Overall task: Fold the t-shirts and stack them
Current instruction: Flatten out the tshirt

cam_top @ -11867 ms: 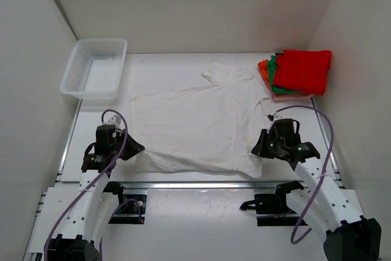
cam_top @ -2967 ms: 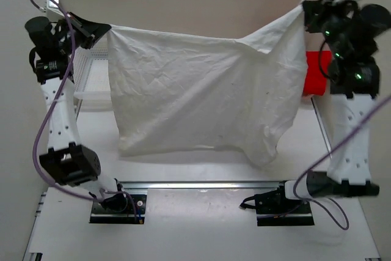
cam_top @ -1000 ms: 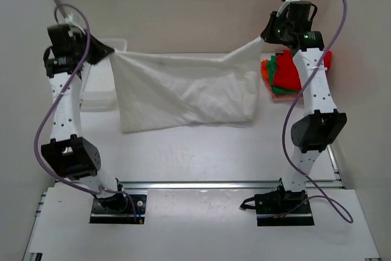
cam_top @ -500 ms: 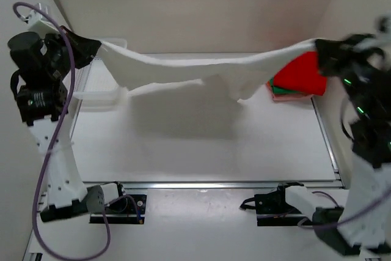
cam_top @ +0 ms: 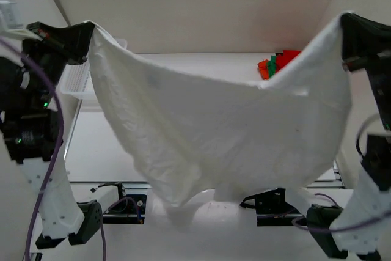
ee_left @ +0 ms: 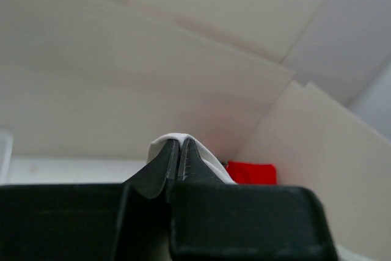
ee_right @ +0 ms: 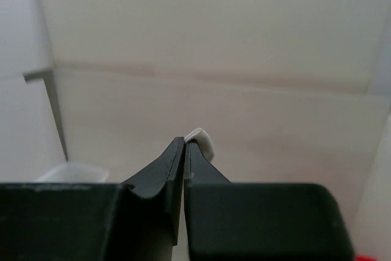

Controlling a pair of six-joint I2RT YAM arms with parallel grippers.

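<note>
We see the white t-shirt (cam_top: 220,132) hanging in the air above the table (cam_top: 104,145), stretched wide between both arms and sagging in the middle, with its lowest folds dropping toward the near edge. The left gripper (cam_top: 85,32) pinches its upper left corner and the right gripper (cam_top: 348,25) its upper right corner, both raised high. Only the top view shows the whole spread cloth. The wrist views show what it cannot: the left fingers (ee_left: 162,166) are pressed together on a small fold of white fabric, and the right fingers (ee_right: 165,166) are likewise closed on a sliver of white. Behind the cloth, at the far right of the table, we count three folded shirts together: a red t-shirt (cam_top: 289,55), a green t-shirt (cam_top: 273,64) and an orange t-shirt (cam_top: 263,67), mostly hidden. The left wrist view catches only the red one. One white mesh basket (cam_top: 73,77) sits at the far left, partly covered by the cloth.
</note>
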